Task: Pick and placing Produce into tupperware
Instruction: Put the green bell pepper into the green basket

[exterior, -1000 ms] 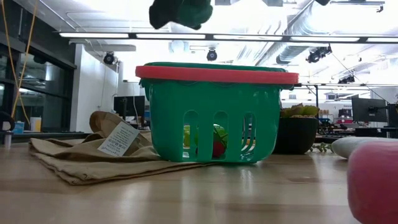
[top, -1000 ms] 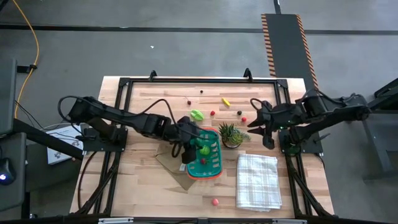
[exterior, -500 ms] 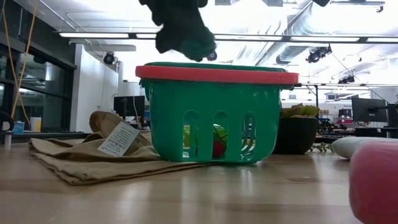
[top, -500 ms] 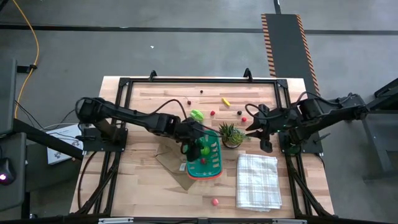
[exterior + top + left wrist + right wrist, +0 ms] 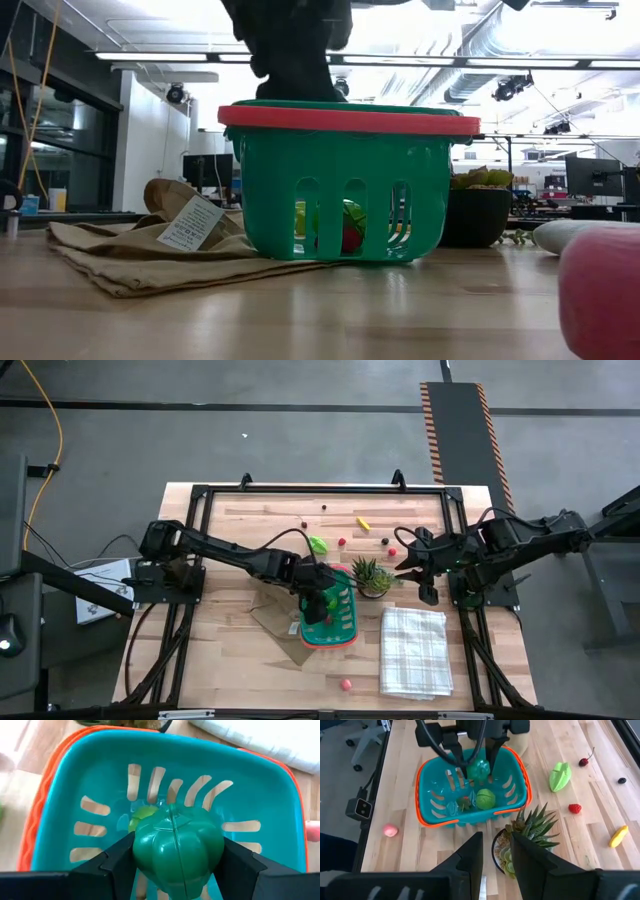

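Note:
My left gripper [image 5: 322, 598] reaches down into the teal, orange-rimmed tupperware [image 5: 331, 644], shut on a green pepper-like toy [image 5: 177, 845]. In the low view it [image 5: 290, 50] dips behind the tupperware's rim [image 5: 350, 118]. A round green piece [image 5: 485, 798] lies on the slotted base. On the table lie a light green leafy piece [image 5: 317, 544], red balls [image 5: 342, 543], a yellow piece [image 5: 363, 523] and dark berries [image 5: 384, 541]. My right gripper [image 5: 413, 568] is open and hovers right of the potted plant [image 5: 370, 575]. My left gripper pinches the green pepper toy between its two fingers [image 5: 117, 857], one on each of its opposite sides [image 5: 145, 845]. The fingers come from above, pointing down. The toy is lifted clear, above the tupperware's slotted base [image 5: 95, 806].
A brown cloth lies under the tupperware's left side. A white checked cloth [image 5: 413, 650] lies at the near right, a pink ball [image 5: 346, 684] by the near edge. The spiky potted plant stands just right of the tupperware. Black frame rails [image 5: 320, 488] border the table.
My left gripper, still shut on the green pepper toy, has gone down over the tupperware, from well above the rim to rim height. The tupperware has stayed in place.

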`<state>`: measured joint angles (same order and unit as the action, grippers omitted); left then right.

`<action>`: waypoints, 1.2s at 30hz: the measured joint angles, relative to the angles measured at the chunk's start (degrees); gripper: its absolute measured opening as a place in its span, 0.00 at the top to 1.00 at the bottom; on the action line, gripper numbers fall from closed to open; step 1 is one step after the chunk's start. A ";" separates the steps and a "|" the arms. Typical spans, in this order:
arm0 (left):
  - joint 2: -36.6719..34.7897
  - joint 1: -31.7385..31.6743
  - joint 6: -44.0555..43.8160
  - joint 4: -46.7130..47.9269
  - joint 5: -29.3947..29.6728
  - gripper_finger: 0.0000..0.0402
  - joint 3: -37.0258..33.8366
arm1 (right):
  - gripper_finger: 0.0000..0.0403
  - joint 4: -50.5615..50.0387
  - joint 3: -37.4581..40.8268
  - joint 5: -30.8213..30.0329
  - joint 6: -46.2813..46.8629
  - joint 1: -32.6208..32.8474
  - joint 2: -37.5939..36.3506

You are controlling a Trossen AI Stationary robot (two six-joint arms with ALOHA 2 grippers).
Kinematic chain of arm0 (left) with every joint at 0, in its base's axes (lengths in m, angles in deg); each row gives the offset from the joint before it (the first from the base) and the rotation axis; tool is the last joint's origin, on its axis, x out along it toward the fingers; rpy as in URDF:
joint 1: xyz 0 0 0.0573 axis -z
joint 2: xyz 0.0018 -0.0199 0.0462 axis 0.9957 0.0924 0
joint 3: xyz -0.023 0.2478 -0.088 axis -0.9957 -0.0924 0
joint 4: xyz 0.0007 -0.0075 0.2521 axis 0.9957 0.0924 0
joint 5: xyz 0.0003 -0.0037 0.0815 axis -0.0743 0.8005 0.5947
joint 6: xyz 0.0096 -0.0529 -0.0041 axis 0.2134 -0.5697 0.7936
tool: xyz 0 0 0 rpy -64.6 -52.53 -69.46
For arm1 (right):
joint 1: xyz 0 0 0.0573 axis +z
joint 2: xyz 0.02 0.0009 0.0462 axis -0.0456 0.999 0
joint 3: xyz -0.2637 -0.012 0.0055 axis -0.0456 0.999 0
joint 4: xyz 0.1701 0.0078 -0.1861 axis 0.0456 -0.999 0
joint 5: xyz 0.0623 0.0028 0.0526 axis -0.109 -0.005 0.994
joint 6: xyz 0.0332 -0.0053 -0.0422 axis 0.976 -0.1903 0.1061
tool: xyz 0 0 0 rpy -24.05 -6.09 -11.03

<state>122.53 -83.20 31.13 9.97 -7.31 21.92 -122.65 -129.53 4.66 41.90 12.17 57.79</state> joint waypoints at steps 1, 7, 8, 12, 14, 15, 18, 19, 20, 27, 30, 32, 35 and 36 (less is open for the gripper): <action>0.44 0.00 -0.01 -0.38 -0.14 0.48 0.01 | 0.78 -0.02 0.00 0.00 -0.20 0.00 0.00; 1.55 0.00 -0.16 -1.76 -0.55 0.48 -0.01 | 0.78 0.00 0.00 0.00 -0.36 0.00 -0.02; 1.55 0.00 -0.16 -2.00 -0.47 0.48 -0.01 | 0.78 0.00 0.00 0.02 -0.36 0.00 0.00; 1.90 0.00 -0.16 -1.93 -0.15 0.48 -0.01 | 0.78 0.00 0.00 0.02 -0.97 0.00 0.00; 1.93 0.00 -0.16 -2.01 -0.11 0.48 -0.01 | 0.78 0.01 0.00 0.02 -1.04 0.00 0.00; 2.40 0.00 -0.16 -2.22 -0.07 0.48 0.06 | 0.78 0.01 0.00 0.02 -1.25 0.00 0.00; 3.16 0.00 -0.66 -1.30 0.03 0.48 -0.09 | 0.78 0.02 0.00 0.04 -1.41 0.00 0.00; 3.18 0.01 -0.76 -1.74 0.02 0.48 -0.07 | 0.78 0.02 0.00 0.04 -1.41 -0.01 0.00; 3.51 0.02 -0.93 -2.42 0.02 0.48 0.11 | 0.78 0.02 0.00 0.07 -1.41 0.00 0.00; 3.95 0.01 -1.51 -2.08 -0.81 0.48 0.06 | 0.78 0.02 0.00 0.07 -1.43 -0.02 0.00; 4.04 0.00 -1.51 -1.85 -0.35 0.48 0.01 | 0.78 0.04 0.02 0.09 -1.44 -0.02 0.00; 4.04 0.00 -1.54 -2.04 0.07 0.48 0.01 | 0.78 0.04 0.02 0.09 -1.46 0.00 0.00; 4.04 0.00 -1.76 -2.14 0.12 0.46 0.01 | 0.78 0.04 0.02 0.09 -1.46 -0.01 0.00; 4.04 0.00 -1.94 -2.38 0.19 0.45 0.01 | 0.78 0.04 0.02 0.09 -1.43 -0.01 0.00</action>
<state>126.57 -83.20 29.19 7.58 -7.12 21.93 -122.60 -129.51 4.75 40.47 12.16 57.80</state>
